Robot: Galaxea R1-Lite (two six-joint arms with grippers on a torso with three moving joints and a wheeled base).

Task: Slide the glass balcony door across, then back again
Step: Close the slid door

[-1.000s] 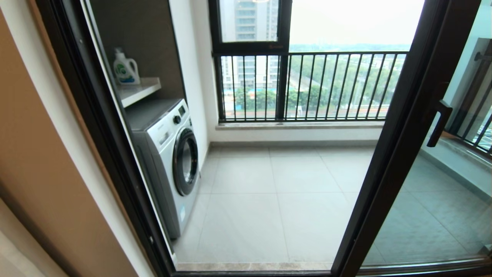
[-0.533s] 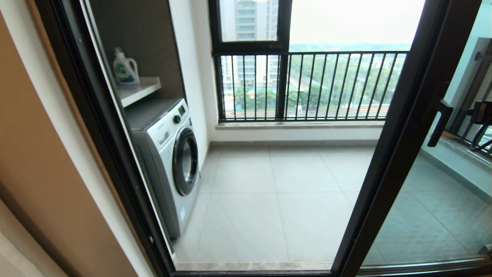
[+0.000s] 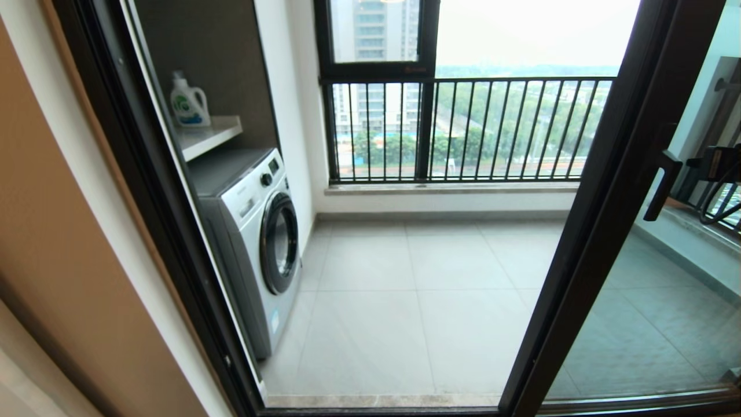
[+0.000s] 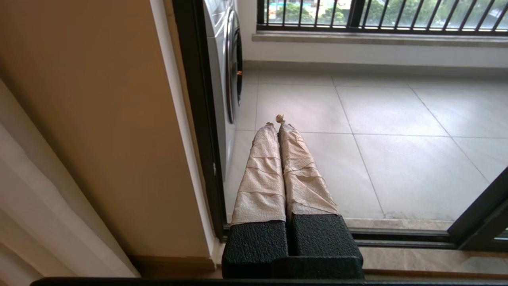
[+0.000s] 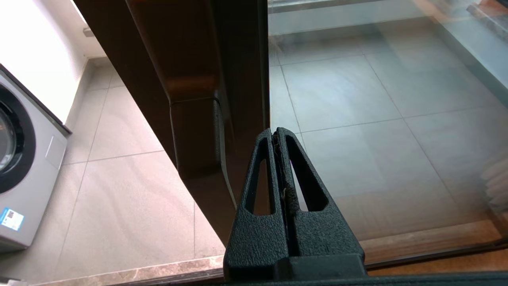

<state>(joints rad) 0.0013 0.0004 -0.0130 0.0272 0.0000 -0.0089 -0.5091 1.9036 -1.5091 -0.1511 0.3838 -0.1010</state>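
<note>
Right gripper (image 5: 277, 133) with jaws pressed together, empty, tips just beside black bar handle (image 5: 196, 135) on glass balcony door (image 3: 613, 191) upright. Left gripper (image 4: 276, 121) likewise closed, low near doorway threshold (image 4: 397, 224).

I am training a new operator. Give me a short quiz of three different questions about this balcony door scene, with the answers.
1. True or false: the right gripper is shut on the black bar handle of the glass balcony door.
2. What stands on the shelf above the washing machine? A) detergent bottle B) basket C) folded towel
3. Fill in: the left gripper, low by the doorway's left side, is ___ (open/shut).
Key: 1 false, it is shut on nothing, close to the handle. 2 A. 3 shut.
</note>
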